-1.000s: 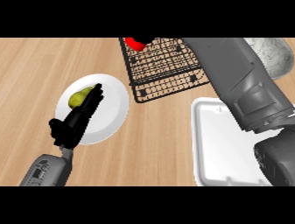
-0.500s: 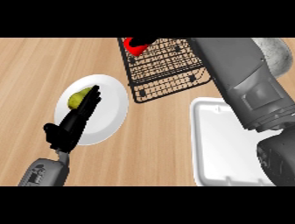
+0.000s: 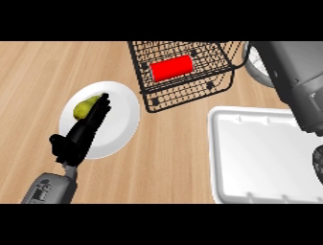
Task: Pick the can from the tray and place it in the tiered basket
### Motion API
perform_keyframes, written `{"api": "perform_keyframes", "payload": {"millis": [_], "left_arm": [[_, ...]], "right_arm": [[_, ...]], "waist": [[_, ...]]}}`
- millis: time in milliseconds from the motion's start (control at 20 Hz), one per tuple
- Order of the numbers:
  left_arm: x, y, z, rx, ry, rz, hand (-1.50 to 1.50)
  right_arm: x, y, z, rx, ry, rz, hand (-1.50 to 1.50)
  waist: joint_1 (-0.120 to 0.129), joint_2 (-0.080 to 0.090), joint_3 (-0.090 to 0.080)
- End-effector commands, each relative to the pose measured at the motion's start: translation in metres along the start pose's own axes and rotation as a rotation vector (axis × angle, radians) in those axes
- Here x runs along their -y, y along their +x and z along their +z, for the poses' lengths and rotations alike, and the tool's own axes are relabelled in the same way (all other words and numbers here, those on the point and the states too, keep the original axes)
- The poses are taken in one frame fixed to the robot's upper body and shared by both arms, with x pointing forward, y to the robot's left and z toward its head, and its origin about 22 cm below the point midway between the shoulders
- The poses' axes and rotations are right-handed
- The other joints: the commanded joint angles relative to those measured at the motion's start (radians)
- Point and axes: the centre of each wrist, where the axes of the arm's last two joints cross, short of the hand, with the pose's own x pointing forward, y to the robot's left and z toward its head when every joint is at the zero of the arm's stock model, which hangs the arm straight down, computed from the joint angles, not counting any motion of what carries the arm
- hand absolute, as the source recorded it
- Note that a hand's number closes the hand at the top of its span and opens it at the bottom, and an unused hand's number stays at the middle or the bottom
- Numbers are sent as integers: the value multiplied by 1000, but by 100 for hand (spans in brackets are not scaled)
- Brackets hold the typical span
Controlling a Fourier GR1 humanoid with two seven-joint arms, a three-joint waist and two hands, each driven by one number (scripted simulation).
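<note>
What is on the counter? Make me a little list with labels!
can: red can lying inside the black tiered basket
tray: white tray, nothing seen in it
plate: white plate with a yellow-green pear
left hand: left hand over the plate, fingers straight
right hand: hidden; only the grey forearm shows
counter: wooden counter

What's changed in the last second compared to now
The right arm has drawn back from over the tiered basket, uncovering the red can, which lies inside it. The left hand stays open over the white plate beside the pear; the white tray has not moved.
</note>
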Motion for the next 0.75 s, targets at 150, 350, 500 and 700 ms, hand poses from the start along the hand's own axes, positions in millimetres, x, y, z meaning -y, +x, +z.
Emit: {"api": "perform_keyframes", "payload": {"millis": [150, 350, 500, 700], "left_arm": [[8, -2, 6, -7, -2, 21, 0], [1, 0, 1, 10, -15, 6, 0], [-2, -6, 4, 13, 6, 7, 0], [-5, 4, 2, 14, -10, 12, 0]], "right_arm": [[105, -30, 20, 92, -295, -149, -150], [157, -53, 40, 126, -321, -239, -150], [196, -70, 60, 151, -318, -242, -150], [249, -83, 95, 117, -303, -195, -150]], "waist": [[-3, 1, 2], [8, 12, 3], [7, 12, 3], [21, 18, 5]]}}
